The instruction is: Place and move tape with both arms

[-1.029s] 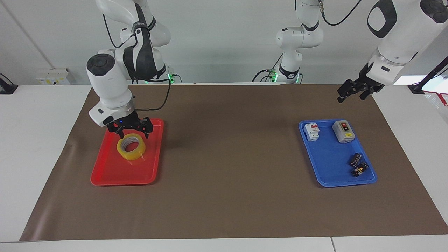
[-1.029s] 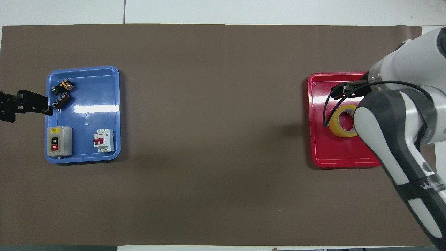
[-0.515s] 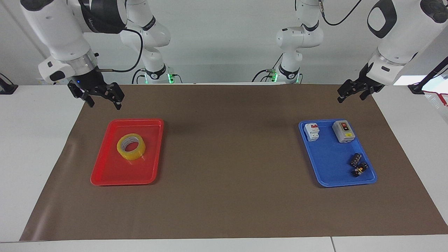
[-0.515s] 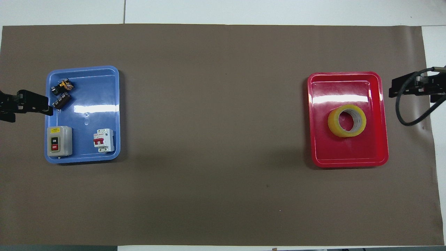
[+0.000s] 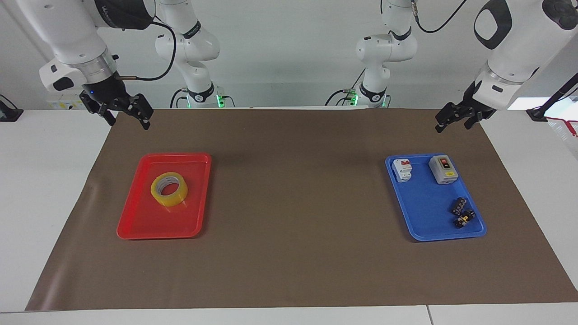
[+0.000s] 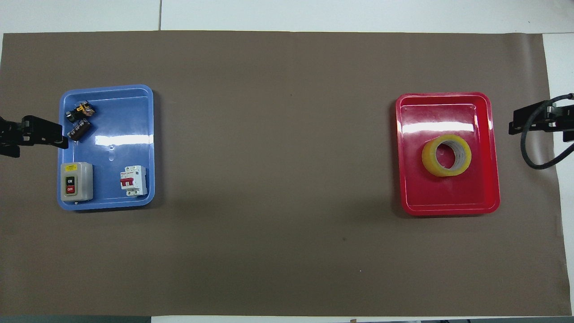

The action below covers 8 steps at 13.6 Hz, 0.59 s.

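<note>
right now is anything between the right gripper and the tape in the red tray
Nothing visible is. The right gripper hangs open over the mat's edge, raised. The tape lies alone in the red tray, its top uncovered.

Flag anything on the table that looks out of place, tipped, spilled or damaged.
Nothing stands out. The tape lies flat in the red tray; the switch box, breaker and black connectors sit in the blue tray.
</note>
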Available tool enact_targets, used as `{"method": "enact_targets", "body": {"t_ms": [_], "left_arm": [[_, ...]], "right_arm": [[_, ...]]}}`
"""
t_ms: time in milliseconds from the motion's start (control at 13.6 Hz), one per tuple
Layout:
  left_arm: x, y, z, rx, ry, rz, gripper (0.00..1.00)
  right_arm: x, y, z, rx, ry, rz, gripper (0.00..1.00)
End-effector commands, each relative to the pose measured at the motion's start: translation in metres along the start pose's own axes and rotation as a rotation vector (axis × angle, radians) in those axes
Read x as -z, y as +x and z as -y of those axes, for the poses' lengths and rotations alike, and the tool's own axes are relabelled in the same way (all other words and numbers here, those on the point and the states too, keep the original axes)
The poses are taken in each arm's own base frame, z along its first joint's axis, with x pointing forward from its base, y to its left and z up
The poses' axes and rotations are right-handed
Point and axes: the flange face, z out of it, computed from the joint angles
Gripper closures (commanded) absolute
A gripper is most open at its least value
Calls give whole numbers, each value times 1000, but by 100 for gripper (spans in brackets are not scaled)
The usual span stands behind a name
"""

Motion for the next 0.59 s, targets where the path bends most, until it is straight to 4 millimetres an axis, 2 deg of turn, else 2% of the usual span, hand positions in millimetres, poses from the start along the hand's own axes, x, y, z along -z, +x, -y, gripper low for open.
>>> {"method": "enact_targets", "body": {"t_ms": [0, 368, 441, 515], "left_arm": [[5, -7, 1, -3, -27, -4, 0], [4, -7, 1, -3, -27, -3, 0], [5, -7, 1, -3, -27, -4, 0], [4, -7, 1, -3, -27, -3, 0]], "right_arm": [[4, -11, 5, -7, 8, 3, 0], [21, -10, 13, 26, -44, 4, 0], [36, -11, 27, 55, -71, -9, 0], [37, -7, 32, 61, -68, 10, 0]]}}
